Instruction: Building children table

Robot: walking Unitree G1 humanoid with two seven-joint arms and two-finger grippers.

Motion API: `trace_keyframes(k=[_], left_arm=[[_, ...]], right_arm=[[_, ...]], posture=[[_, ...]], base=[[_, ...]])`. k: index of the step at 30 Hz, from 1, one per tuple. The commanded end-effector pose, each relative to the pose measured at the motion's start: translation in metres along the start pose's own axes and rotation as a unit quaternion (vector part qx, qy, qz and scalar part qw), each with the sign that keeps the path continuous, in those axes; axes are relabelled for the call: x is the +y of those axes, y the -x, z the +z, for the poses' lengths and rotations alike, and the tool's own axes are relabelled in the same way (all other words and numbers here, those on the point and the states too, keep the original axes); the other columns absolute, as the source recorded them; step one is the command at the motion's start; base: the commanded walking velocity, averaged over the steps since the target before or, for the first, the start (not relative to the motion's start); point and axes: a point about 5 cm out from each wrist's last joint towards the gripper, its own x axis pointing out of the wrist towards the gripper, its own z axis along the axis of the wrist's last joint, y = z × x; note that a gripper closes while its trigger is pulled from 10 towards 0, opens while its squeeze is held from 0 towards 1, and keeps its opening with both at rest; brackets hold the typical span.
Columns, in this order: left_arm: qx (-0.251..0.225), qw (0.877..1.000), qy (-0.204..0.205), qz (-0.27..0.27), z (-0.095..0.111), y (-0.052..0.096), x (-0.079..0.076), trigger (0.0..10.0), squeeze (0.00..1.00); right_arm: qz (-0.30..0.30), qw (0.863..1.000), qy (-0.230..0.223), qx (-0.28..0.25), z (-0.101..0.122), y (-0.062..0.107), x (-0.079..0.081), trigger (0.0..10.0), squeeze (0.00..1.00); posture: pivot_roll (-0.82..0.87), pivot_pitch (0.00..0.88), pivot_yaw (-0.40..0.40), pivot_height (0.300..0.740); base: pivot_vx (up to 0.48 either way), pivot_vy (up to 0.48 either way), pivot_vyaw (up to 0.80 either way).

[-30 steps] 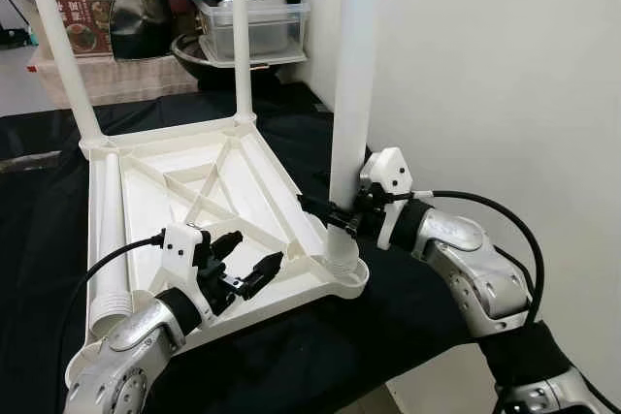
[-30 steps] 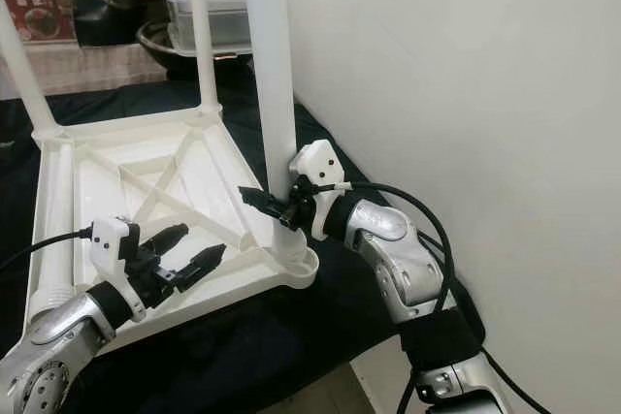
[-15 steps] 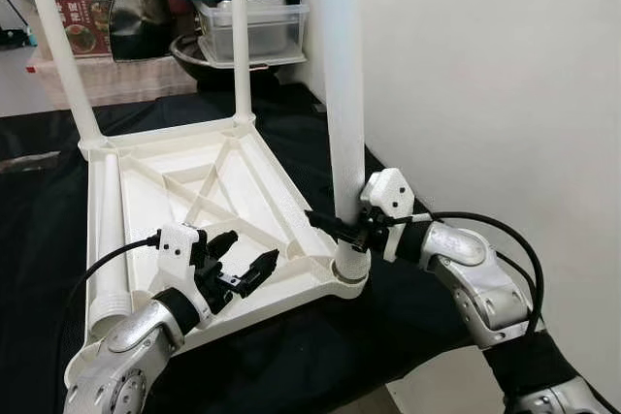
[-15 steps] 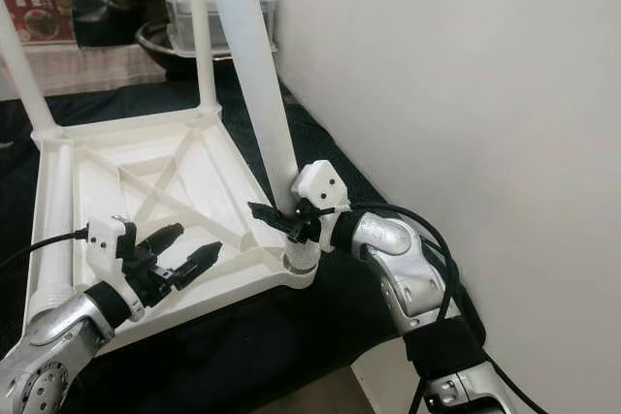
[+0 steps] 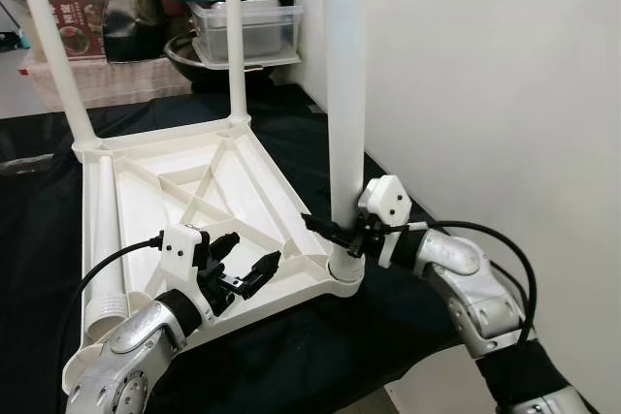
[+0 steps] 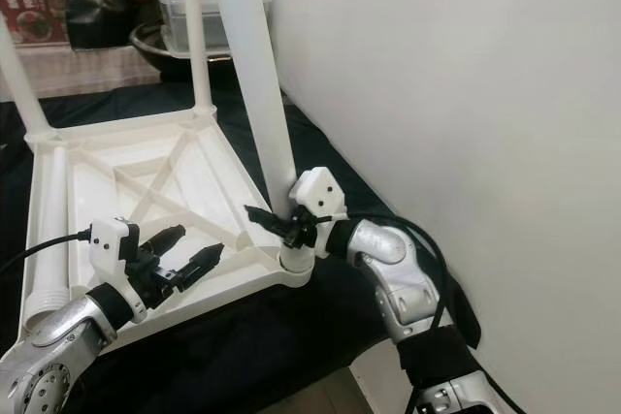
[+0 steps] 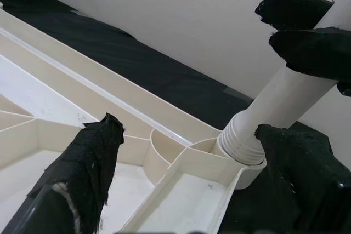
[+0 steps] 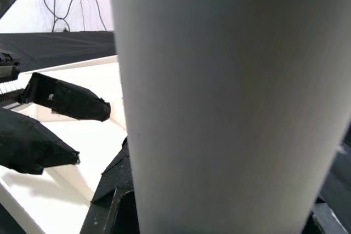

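Leg in the corner socket, my right gripper around it

My right gripper [image 5: 335, 231] clasps the white leg [image 5: 345, 104] low down, just above the socket of the upturned table [image 5: 184, 191] on the black cloth [image 5: 320, 341]. The leg stands nearly upright beside the wall [image 5: 485, 75]. My left gripper [image 5: 247, 264] hovers over the table's near edge, fingers [image 7: 82, 168] spread, gripping nothing.
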Motion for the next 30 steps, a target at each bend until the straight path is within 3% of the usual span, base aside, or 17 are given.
trace_keyframes(k=[1, 9, 18, 23, 26, 29, 30], left_arm=[[0.005, 1.0, -0.002, 0.004, -0.002, -0.001, 0.0, 10.0, 0.0], [0.003, 1.0, 0.0, 0.011, -0.001, 0.001, 0.002, 10.0, 0.0], [0.0, 1.0, 0.004, 0.017, 0.0, 0.0, 0.004, 10.0, 0.0], [0.0, 1.0, -0.002, 0.025, 0.001, 0.001, 0.009, 10.0, 0.0], [0.001, 0.999, -0.008, 0.035, 0.003, 0.003, 0.015, 10.0, 0.0], [0.0, 0.999, -0.008, 0.037, 0.004, 0.003, 0.017, 10.0, 0.0], [-0.003, 0.999, -0.009, 0.041, 0.005, 0.004, 0.018, 10.0, 0.0]], right_arm=[[0.003, 1.0, -0.009, 0.004, -0.006, 0.0, 0.004, 0.0, 0.0], [0.004, 0.999, -0.052, -0.002, -0.009, 0.002, 0.009, 0.0, 0.0], [-0.054, 0.991, -0.12, 0.013, -0.022, 0.005, 0.005, 0.0, 0.0], [-0.128, 0.972, -0.191, 0.044, -0.035, 0.003, 0.008, 0.0, 0.0], [-0.187, 0.948, -0.236, 0.1, -0.048, 0.003, 0.007, 0.0, 0.0], [-0.204, 0.94, -0.249, 0.114, -0.052, 0.003, 0.007, 0.0, 0.0], [-0.237, 0.925, -0.263, 0.138, -0.058, 0.005, 0.006, 0.0, 0.0]], posture=[[-0.03, 0.0, -0.082, 0.74], [-0.03, 0.0, -0.086, 0.74], [-0.03, 0.0, -0.084, 0.74], [-0.03, 0.0, -0.077, 0.74], [-0.03, 0.0, -0.074, 0.74], [-0.03, 0.0, -0.074, 0.74], [-0.03, 0.0, -0.073, 0.74]], base=[[0.0, 0.0, 0.0], [0.0, 0.0, 0.0], [0.0, 0.0, 0.0], [0.0, 0.0, 0.0], [0.0, 0.0, 0.0], [0.0, 0.0, 0.0], [0.0, 0.0, 0.0]])
